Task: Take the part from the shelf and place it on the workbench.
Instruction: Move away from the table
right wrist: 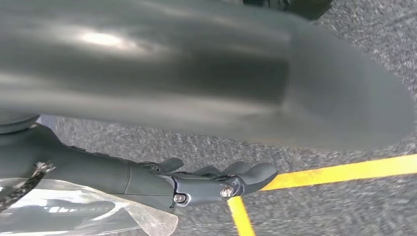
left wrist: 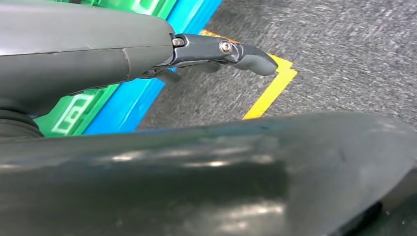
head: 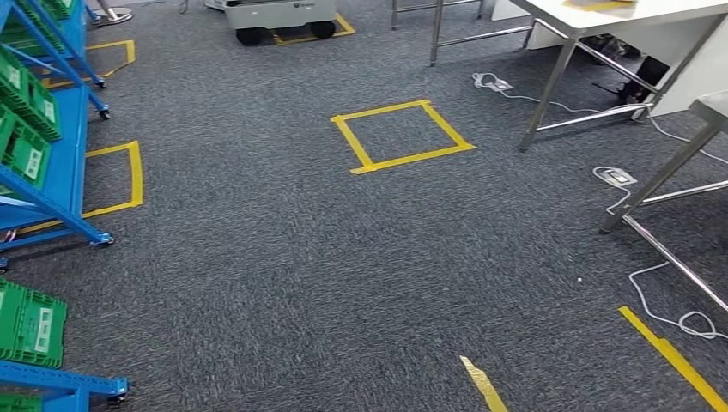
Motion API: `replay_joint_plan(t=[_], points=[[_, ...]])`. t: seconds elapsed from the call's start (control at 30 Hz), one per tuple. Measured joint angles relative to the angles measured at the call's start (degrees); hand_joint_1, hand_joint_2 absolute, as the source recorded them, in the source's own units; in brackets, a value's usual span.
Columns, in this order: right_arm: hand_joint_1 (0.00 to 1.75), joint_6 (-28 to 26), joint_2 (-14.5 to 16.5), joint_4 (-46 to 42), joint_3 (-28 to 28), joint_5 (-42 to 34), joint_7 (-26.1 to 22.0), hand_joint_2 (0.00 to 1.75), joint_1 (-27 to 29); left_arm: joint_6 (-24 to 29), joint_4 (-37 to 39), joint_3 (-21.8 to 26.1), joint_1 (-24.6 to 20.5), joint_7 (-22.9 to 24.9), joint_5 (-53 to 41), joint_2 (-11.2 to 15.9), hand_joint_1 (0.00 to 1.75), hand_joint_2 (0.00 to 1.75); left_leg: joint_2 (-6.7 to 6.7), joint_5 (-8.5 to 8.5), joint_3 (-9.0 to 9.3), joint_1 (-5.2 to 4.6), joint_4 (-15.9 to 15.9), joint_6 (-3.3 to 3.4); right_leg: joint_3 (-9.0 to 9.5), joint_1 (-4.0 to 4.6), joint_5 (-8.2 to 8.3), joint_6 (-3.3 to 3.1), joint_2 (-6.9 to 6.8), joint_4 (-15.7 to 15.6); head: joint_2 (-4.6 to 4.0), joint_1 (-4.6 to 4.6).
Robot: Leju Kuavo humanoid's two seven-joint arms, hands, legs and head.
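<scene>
Grey carpet point(head: 283, 283) spreads across the head view, with a yellow tape square point(head: 412, 159) at twelve o'clock. The blue shelf point(head: 69, 137) with its green bins point(head: 30, 326) stands at nine o'clock, and the white-topped workbench point(head: 652, 17) on steel legs at two o'clock.

The wrist views add the hands. The left hand point(left wrist: 216, 51) hangs beside the shelf's blue edge, its fingers stretched straight and close together with nothing in them. The right hand point(right wrist: 206, 184) hangs above a yellow tape corner, fingers likewise straight and side by side. Something of clear plastic lies against the right hand; whether it is the part or only a cover cannot be told. The hand does not grip it. The plastic's long axis runs along the hand.
</scene>
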Motion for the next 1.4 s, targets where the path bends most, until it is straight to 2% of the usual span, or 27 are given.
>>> replay_joint_plan(t=[0.03,0.07,0.1,0.17,0.23,0.3,0.37,0.43,0.5,0.53,0.57,0.63,0.67,0.77,0.8,0.83,0.9,0.93,0.97,1.03,1.07,1.1,1.17,1.23,1.3,1.33,1.4], points=[[0.0,0.0,0.0,0.0,0.1,0.0,0.0,0.0,0.0,0.0,-0.1,-0.5,0.1,0.2,0.3,0.2,0.0,0.0,0.15,0.69,-0.16,0.09,0.2,-0.03,0.12,0.02,-0.18,0.02,-0.76,0.0,0.0,-0.01],[0.0,0.0,0.0,0.0,0.2,0.0,0.0,0.0,-0.1,0.0,-0.1,-1.0,0.2,0.4,0.6,0.3,0.0,0.0,0.41,2.34,0.8,0.14,-1.7,0.03,0.37,0.02,-0.38,0.08,-1.43,0.0,0.0,-0.02],[0.0,0.0,0.0,0.0,0.4,0.0,0.0,0.0,-0.1,0.0,-0.2,-1.4,0.2,0.6,0.7,0.5,0.0,0.0,1.16,4.48,2.67,0.09,-5.4,0.21,0.61,0.03,-0.61,0.22,-2.08,0.0,0.0,-0.02],[0.0,0.0,0.0,0.0,0.6,0.0,0.1,0.0,-0.1,0.0,-0.5,-2.1,0.1,0.8,0.9,0.8,0.0,0.0,3.69,6.91,6.3,-0.41,-12.6,0.81,1.01,0.22,-1.23,0.76,-3.3,0.0,0.0,-0.01],[0.0,0.0,0.0,0.0,0.8,0.0,0.1,0.0,-0.2,0.0,-0.7,-2.6,-0.1,0.8,0.9,0.9,0.0,0.0,4.69,6.93,7.49,-0.94,-15.2,1.38,1.27,0.4,-1.74,1.43,-4.58,-0.1,0.0,0.03],[0.0,0.0,0.0,0.0,0.9,0.0,0.1,0.0,-0.5,0.0,-0.8,-2.9,0.0,1.0,1.0,1.0,0.0,0.0,3.39,7.1,7.49,-0.92,-15.7,1.95,1.92,0.34,-2.05,1.98,-5.4,-0.3,0.01,0.01],[0.0,0.0,0.0,0.0,1.0,-0.1,0.1,0.0,-0.7,0.1,-0.8,-3.2,0.1,1.0,1.0,1.2,0.0,0.0,2.15,7.49,7.71,-0.6,-16.3,2.63,1.39,0.19,-3.46,2.44,-2.95,1.5,0.01,0.16],[0.0,0.0,0.0,0.0,1.0,-0.1,0.1,0.0,-0.6,0.1,-0.8,-3.5,-0.2,1.1,1.0,1.3,0.0,0.0,0.78,7.61,7.79,-0.42,-16.5,3.12,-2.2,0.11,-6.76,2.7,0.6,8.4,0.01,0.41],[0.0,0.0,0.0,0.0,1.0,-0.2,0.2,0.0,-0.4,0.1,-0.8,-3.7,-0.4,1.1,1.0,1.3,0.0,0.0,-0.87,7.5,7.87,-0.45,-16.5,3.3,-6.56,0.1,-8.95,2.89,1.64,15.8,0.01,0.44],[0.0,0.0,0.0,0.0,1.0,-0.2,0.2,0.0,-0.3,0.1,-0.8,-3.8,-0.4,1.1,1.0,1.3,0.0,0.0,-1.7,7.42,7.98,-0.44,-16.5,3.3,-7.67,0.07,-8.42,2.97,1.73,16.9,0.01,0.43],[0.0,0.0,0.0,0.0,1.0,-0.2,0.2,0.0,-0.3,0.1,-0.8,-3.9,-0.4,1.1,1.0,1.3,0.0,0.0,-2.57,7.32,8.17,-0.41,-16.5,3.2,-7.63,-0.01,-6.61,3.04,1.83,15.6,0.01,0.42],[0.0,-0.1,0.0,0.0,1.0,-0.3,0.1,0.0,-0.3,0.1,-0.8,-4.0,-0.5,1.1,1.1,1.4,0.0,0.0,-3.96,7.07,8.59,-0.33,-16.4,2.92,-5.7,-0.27,-2.16,3.12,2.45,9.8,0.0,0.41],[0.0,-0.1,0.0,0.0,1.0,-0.3,0.1,0.0,-0.3,0.1,-0.8,-4.1,-0.5,1.1,1.1,1.3,0.0,0.0,-4.35,6.98,8.73,-0.3,-16.3,2.8,-4.84,-0.37,-0.73,3.15,2.75,7.6,0.0,0.41],[0.0,-0.1,0.0,0.0,1.0,-0.3,0.1,0.0,-0.3,0.1,-0.8,-4.1,-0.5,1.1,1.1,1.3,0.0,0.0,-4.54,6.92,8.82,-0.28,-16.3,2.72,-4.31,-0.44,0.0,3.16,3.06,6.3,0.0,0.43],[0.0,-0.2,-0.1,0.1,1.0,-0.4,0.0,0.0,-0.5,0.2,-0.8,-4.3,-0.7,1.0,1.3,1.4,0.0,0.0,-5.34,6.91,8.58,-0.21,-16.2,2.32,-3.6,-0.44,0.1,2.86,3.75,4.9,0.0,0.44],[0.0,-0.5,-0.1,0.3,1.0,-0.5,-0.1,0.0,-0.6,0.4,-0.8,-4.5,-0.8,0.9,1.7,1.4,0.0,0.0,-5.12,6.54,8.18,-0.19,-15.6,1.78,-2.73,-0.49,0.28,2.3,3.99,3.4,0.0,0.37],[0.0,-1.0,-0.3,0.6,1.0,-0.8,-0.4,0.0,-1.0,0.8,-0.6,-5.1,-1.4,0.7,2.4,1.5,0.0,0.0,-3.38,4.33,5.99,-0.13,-11.7,0.54,-1.03,-0.43,0.36,0.96,3.71,0.7,0.01,0.05],[0.0,-1.1,-0.4,0.7,1.0,-0.8,-0.5,0.0,-1.0,0.8,-0.6,-5.3,-1.6,0.6,2.6,1.6,0.0,0.0,-1.49,2.51,4.27,-0.13,-8.1,0.26,-0.79,-0.34,0.31,0.51,2.53,0.5,0.01,-0.12],[0.0,-1.1,-0.4,0.8,1.0,-0.8,-0.5,0.0,-1.0,0.9,-0.6,-5.5,-1.8,0.6,2.7,1.6,0.0,0.0,-0.59,0.85,2.26,-0.06,-4.2,0.09,-0.67,-0.18,0.15,0.29,1.56,0.5,0.01,-0.2],[0.0,-1.2,-0.5,1.1,1.0,-0.8,-0.6,0.0,-1.1,0.9,-0.5,-5.7,-1.9,0.5,3.0,1.6,0.0,0.0,0.05,-0.15,-0.28,0.08,0.6,-0.03,-0.37,0.08,-0.21,0.08,-0.28,0.5,0.0,-0.2],[0.0,-1.2,-0.5,1.1,1.0,-0.8,-0.7,0.0,-1.1,0.9,-0.4,-5.8,-1.9,0.4,3.1,1.6,0.0,0.0,0.23,0.98,-0.08,0.1,0.0,0.05,-0.14,0.17,-0.41,0.08,-1.06,0.5,0.0,-0.2],[0.0,-1.3,-0.6,1.2,1.0,-0.8,-0.7,0.0,-1.2,0.9,-0.4,-5.9,-1.8,0.4,3.1,1.6,0.0,0.0,0.61,2.98,1.19,0.06,-2.7,0.26,0.16,0.23,-0.63,0.14,-1.74,0.5,0.0,-0.21],[0.0,-1.3,-0.6,1.4,1.0,-0.8,-0.8,0.0,-1.3,1.0,-0.3,-6.0,-1.9,0.4,3.3,1.7,0.0,0.0,3.06,6.54,4.88,-0.48,-10.4,1.01,0.74,0.44,-1.24,0.52,-3.05,0.5,0.0,-0.22],[0.0,-1.5,-0.6,1.6,1.0,-0.9,-1.0,0.0,-1.4,1.2,-0.2,-6.2,-2.3,0.3,3.8,1.7,0.0,0.0,4.84,7.29,6.88,-1.09,-14.5,1.66,0.93,0.69,-1.8,1.1,-4.41,0.4,0.01,-0.19],[0.0,-1.6,-0.6,1.8,1.0,-0.9,-1.1,0.0,-1.8,1.3,0.0,-6.4,-2.4,0.2,4.3,1.8,0.0,0.0,3.88,7.01,6.98,-1.25,-15.0,2.02,1.4,0.77,-2.09,1.55,-5.78,0.2,0.01,-0.08],[0.0,-1.7,-0.6,1.9,1.0,-0.9,-1.1,0.0,-2.0,1.4,0.1,-6.5,-2.3,0.2,4.4,1.9,0.0,0.0,3.21,7.15,7.08,-1.14,-15.3,2.25,1.66,0.71,-2.39,1.77,-5.47,0.3,0.01,0.03],[0.0,-1.7,-0.7,2.0,1.0,-1.0,-1.2,0.0,-2.4,1.5,0.2,-6.8,-2.3,0.2,4.7,2.0,0.0,0.0,1.93,7.49,7.38,-0.8,-15.9,2.79,0.7,0.5,-4.38,2.13,-2.35,3.0,0.0,0.18]])
